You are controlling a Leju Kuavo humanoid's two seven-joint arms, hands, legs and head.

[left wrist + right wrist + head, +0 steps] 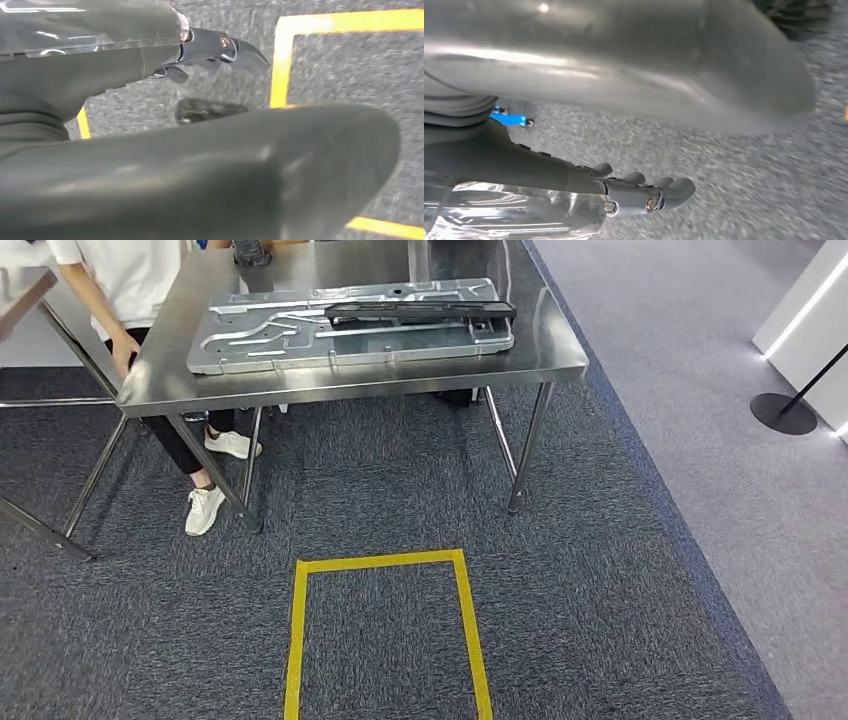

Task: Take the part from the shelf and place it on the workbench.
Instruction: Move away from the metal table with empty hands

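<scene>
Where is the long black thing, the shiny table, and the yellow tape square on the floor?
long black part (420,311), head view: middle of its top face.
steel table (340,380), head view: bare front edge of the top.
yellow tape square (380,561), head view: middle of its far strip.

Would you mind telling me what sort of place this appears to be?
Probably a factory-style demo or test area: a stainless steel workbench carrying a stamped metal panel, and a yellow tape rectangle marking a standing spot on grey carpet.
</scene>
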